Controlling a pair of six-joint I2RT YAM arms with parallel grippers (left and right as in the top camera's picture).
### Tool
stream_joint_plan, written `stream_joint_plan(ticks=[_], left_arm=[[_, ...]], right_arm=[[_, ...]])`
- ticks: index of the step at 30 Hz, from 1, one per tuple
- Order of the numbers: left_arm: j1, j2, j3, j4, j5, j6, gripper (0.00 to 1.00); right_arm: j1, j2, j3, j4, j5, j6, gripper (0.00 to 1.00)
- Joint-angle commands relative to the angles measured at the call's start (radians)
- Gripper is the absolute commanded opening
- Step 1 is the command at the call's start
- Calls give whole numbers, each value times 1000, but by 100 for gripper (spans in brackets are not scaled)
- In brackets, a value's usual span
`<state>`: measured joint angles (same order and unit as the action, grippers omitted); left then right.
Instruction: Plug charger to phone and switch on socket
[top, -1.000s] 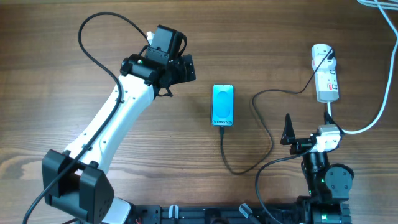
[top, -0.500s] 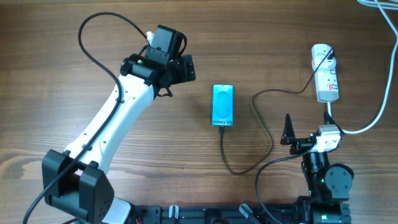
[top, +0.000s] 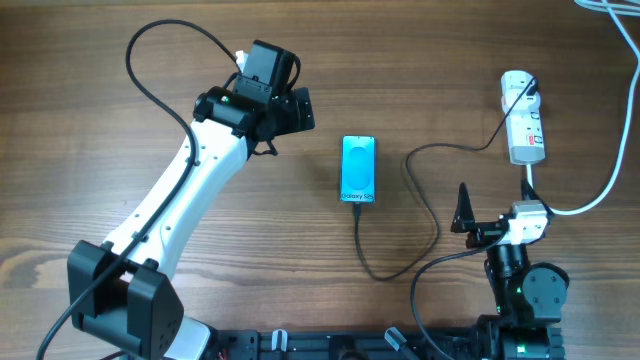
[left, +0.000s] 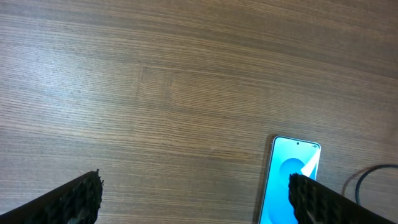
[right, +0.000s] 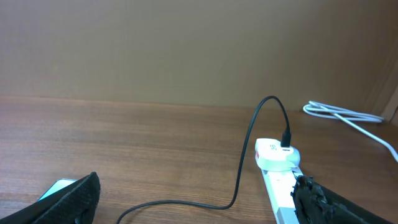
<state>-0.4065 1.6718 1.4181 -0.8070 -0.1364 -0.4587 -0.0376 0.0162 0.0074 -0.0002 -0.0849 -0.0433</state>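
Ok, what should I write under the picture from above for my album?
The phone lies between the left gripper and right gripper, the black charger looping over to the white socket.

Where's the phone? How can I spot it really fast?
Look at the middle of the brown wooden table. The phone lies flat there, a small slim rectangle with the thin black charger cable at its bottom end. Unlike the white socket far to its right, it has a bright blue glowing screen.
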Motion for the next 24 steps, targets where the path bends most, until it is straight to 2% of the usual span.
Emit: stream_joint_plan(ticks=[1, 10, 16, 19, 22, 24], left_arm=[[4, 10, 0, 5, -45, 23, 100], [3, -60, -23, -185, -37, 37, 100], [3, -200, -277, -100, -37, 42, 100], [3, -287, -424, 39, 18, 168, 100], [10, -399, -567, 156, 146, 393, 100], [34, -467, -637, 201, 201, 442, 100]], right_arm=[[6, -13, -2, 2, 10, -6, 100], [6, -13, -2, 2, 10, -6, 100], [6, -13, -2, 2, 10, -6, 100], [6, -13, -2, 2, 10, -6, 100], [6, -13, -2, 2, 10, -7, 100], [6, -13, -2, 2, 10, -6, 100]])
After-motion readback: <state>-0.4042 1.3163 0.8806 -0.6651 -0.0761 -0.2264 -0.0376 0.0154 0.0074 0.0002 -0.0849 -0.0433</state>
